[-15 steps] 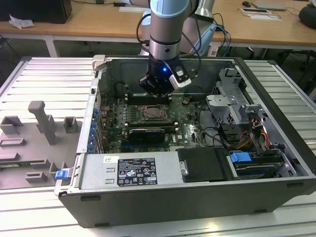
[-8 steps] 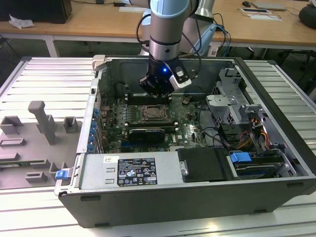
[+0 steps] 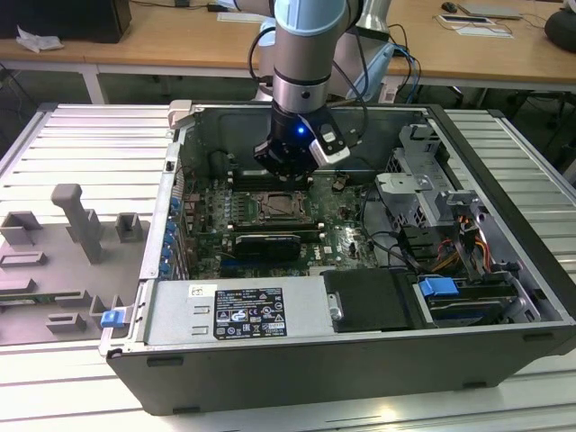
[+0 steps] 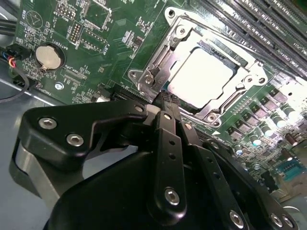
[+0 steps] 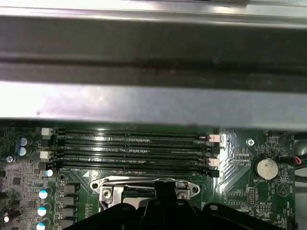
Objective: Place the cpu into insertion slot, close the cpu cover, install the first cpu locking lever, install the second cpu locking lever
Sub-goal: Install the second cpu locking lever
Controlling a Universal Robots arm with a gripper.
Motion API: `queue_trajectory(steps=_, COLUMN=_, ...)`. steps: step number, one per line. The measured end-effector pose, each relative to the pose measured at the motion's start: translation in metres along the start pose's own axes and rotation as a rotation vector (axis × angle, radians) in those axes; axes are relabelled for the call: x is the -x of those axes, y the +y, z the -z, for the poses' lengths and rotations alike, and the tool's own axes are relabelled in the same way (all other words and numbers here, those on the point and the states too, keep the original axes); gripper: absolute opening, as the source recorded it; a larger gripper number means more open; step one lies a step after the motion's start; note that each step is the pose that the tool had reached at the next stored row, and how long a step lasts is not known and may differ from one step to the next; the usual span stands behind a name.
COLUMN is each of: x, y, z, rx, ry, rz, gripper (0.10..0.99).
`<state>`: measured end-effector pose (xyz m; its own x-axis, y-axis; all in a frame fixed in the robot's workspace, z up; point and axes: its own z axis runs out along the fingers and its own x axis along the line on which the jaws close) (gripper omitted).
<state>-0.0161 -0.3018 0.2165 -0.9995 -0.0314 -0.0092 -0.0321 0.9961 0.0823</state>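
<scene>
Cpu [image 4: 199,76] seated in the insertion slot [image 4: 240,98], cpu cover [image 4: 180,36] down over it.
I see the gripper [image 4: 165,103] fingers pressed together at the cover's edge; their tips hide the contact.

1. The cpu [image 4: 200,76] is a flat, pale square chip lying level inside the insertion slot, its bright top showing through the opening of the frame over it.
2. The insertion slot [image 3: 274,205] is a square socket with a silver rim, set in the green circuit board beside the long black memory slots.
3. The cpu cover [image 4: 184,37] is a thin silver frame, closed flat over the chip's edges.
</scene>
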Motion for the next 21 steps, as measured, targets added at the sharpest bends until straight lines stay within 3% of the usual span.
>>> queue_trajectory(steps=4, x=-0.0002, y=-0.0032, z=0.0006, rx=0.0, ry=0.0001, rz=0.0, gripper=0.106)
queue_trajectory(steps=12, x=0.0, y=-0.0036, z=0.01, rx=0.0, ry=0.0, rz=0.0, gripper=0.106)
queue_trajectory(steps=15, x=-0.0004, y=-0.0148, z=0.0109, rx=0.0, ry=0.0, rz=0.0, gripper=0.106)
queue_trajectory(steps=17, x=-0.0005, y=-0.0175, z=0.0115, rx=0.0, ry=0.0, rz=0.0, gripper=0.106)
queue_trajectory(steps=21, x=-0.0004, y=-0.0178, z=0.0199, rx=0.0, ry=0.0, rz=0.0, gripper=0.106)
